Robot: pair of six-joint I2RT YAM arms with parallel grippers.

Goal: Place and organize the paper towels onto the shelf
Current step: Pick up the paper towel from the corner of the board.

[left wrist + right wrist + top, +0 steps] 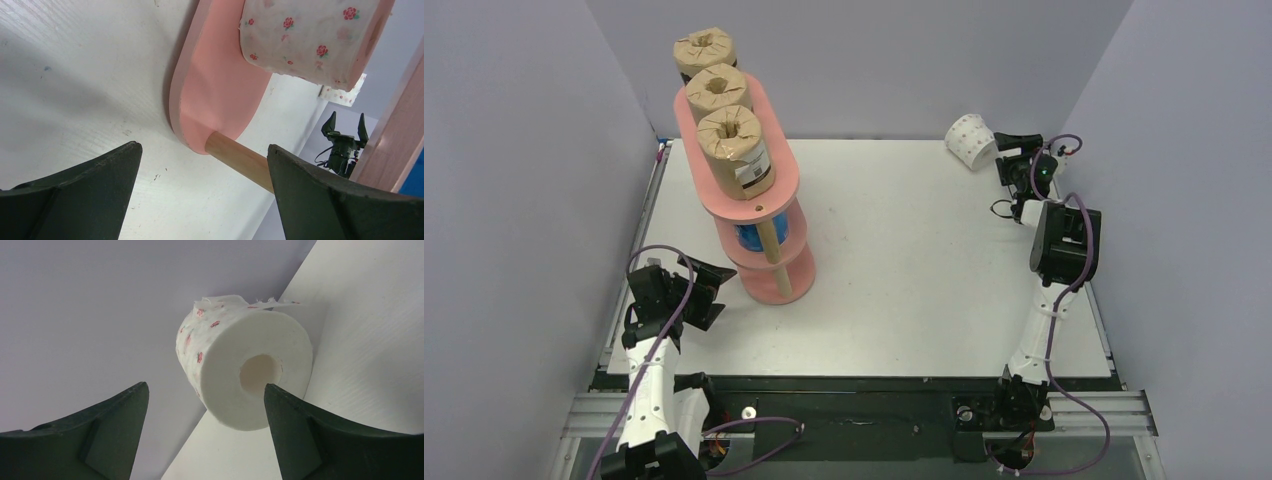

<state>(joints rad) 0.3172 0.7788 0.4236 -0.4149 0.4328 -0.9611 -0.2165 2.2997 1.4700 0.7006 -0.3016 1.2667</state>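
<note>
Salmon shelf (784, 172), lower tiers (776, 285) mostly hidden, left pincer (202, 146) and right pincer (206, 386) apart, empty.

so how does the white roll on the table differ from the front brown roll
The white roll has pink dots; the brown roll has a dark printed label. The white roll lies on its side on the table; the brown roll stands on end atop the shelf. Both are hollow-cored cylinders.
</note>
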